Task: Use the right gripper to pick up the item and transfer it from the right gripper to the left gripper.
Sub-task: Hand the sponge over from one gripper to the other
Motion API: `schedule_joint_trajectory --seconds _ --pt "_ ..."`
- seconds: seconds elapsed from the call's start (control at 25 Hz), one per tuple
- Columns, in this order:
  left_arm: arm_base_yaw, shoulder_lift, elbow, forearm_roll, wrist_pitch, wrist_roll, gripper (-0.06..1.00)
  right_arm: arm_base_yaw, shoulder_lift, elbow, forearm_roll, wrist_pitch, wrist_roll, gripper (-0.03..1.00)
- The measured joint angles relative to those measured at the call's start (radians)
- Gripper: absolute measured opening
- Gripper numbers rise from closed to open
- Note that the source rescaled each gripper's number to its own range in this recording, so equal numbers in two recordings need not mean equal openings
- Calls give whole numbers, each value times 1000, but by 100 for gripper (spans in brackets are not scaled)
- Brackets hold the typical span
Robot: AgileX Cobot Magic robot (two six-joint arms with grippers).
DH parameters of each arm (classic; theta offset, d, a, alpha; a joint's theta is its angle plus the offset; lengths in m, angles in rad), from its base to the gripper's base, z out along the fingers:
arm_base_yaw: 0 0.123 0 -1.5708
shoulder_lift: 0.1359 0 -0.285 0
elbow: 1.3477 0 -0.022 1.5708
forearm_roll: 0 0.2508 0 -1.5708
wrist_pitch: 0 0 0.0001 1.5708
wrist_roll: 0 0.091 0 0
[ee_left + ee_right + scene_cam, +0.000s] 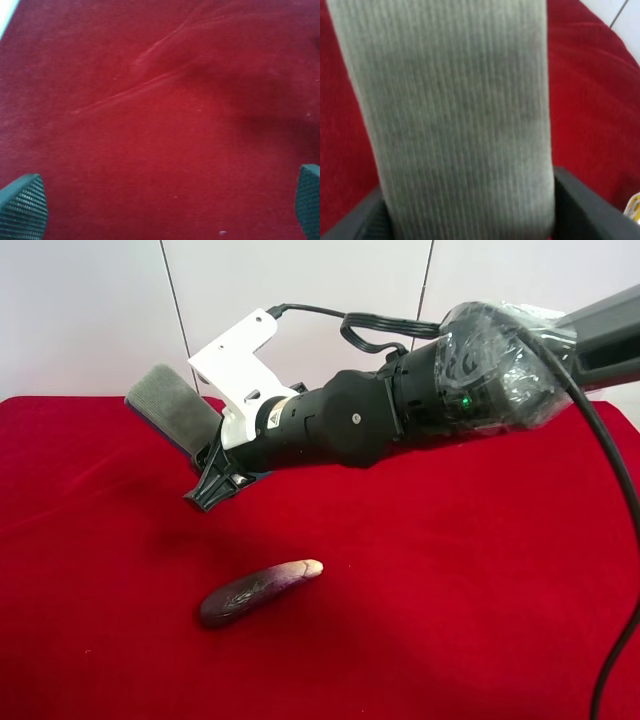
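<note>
The item (172,405), a flat grey felt-topped block with a dark blue base, is held above the red cloth at the back left of the exterior high view. My right gripper (207,455), on the thick plastic-wrapped black arm with the white bracket, is shut on its end. In the right wrist view the block (450,115) fills the frame between the two black jaws of the right gripper (470,222). My left gripper (165,205) is open and empty over bare red cloth. Only its two ribbed fingertips (22,207) show. The left arm is out of the exterior high view.
A purple eggplant (258,592) lies on the red cloth (450,570) in front of the right gripper. A small pale yellow-white thing (634,206) shows at the edge of the right wrist view. A black cable (615,540) hangs at the right. A white wall stands behind.
</note>
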Motion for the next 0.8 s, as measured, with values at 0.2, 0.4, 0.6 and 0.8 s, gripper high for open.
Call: schedule_joint_trajectory --seconds 0.2,0.4,0.6,0.8 --pt "0 101 -9 -160 -145 12 100 0 0 0 0 -27 19 1" --pt "0 277 -9 -332 -369 127 100 0 0 0 -9 -64 79 1" --pt "0 510 -9 -476 -547 301 100 0 0 0 -27 -65 109 1" --pt "0 770 -9 -751 -665 599 100 0 0 0 -42 -85 126 1"
